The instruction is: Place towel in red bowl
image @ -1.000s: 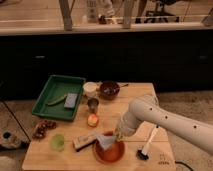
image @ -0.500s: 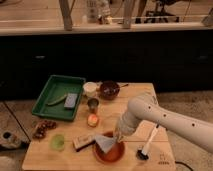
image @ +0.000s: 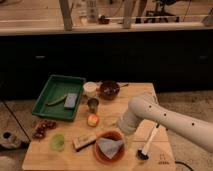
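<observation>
Setup first: a light wooden table (image: 45, 159) on a speckled greyish floor (image: 187, 97). A long dark counter front (image: 150, 55) runs behind it, with a pale countertop (image: 40, 24) above. The table's pretty cluttered.

The towel (image: 110, 146) is in the red bowl (image: 99, 154), near the table's front edge. It's a grey, crumpled, roughly triangular bit of cloth lying inside the round reddish dish. My claw (image: 121, 129) sits just over the bowl's back-right rim, at the end of my fat, smooth white arm (image: 165, 117), which comes in from the right. Honestly can't tell how far open the claw is (my own arm partly hides it), but it doesn't have hold of anything.

Other stuff:
- a rectangular green tray (image: 52, 87) at the back left, holding a small grey block (image: 71, 100) and a green strip-like thing (image: 56, 99)
- a white cup (image: 90, 88), a glossy dark brown bowl (image: 109, 90) and a small metal cup (image: 93, 104)
- a glowing orange round thing (image: 92, 120) and a translucent green cup (image: 58, 142)
- a brown boxy bar (image: 85, 142) just left of the red bowl
- some dark knotted snacks (image: 44, 129)
- a white-handled brush (image: 150, 140) with a black head, right of the bowl

Versus a second ago, my claw has let go of the towel, which has come to lie in the bowl. The towel was hanging at my claw then, and my arm is in almost the same pose.
</observation>
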Available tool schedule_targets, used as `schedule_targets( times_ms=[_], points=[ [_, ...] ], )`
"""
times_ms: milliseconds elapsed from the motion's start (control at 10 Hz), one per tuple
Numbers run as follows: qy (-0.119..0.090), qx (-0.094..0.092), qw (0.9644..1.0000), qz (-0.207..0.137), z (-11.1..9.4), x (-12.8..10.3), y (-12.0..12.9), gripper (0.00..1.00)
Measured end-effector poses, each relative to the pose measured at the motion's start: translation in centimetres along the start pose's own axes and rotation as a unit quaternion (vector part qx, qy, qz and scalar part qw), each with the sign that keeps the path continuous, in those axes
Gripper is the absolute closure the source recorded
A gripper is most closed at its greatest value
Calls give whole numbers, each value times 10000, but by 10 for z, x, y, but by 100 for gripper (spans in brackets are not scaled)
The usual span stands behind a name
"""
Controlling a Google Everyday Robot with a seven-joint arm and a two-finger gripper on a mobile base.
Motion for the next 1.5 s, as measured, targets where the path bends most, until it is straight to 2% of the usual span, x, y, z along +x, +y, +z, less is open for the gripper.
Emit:
schedule_targets(
  times_ms=[500, 1500],
  points=[
    [-146, 104, 9997, -143, -7, 9, 5, 20],
    [-152, 106, 9997, -150, -7, 9, 4, 20]
  ],
)
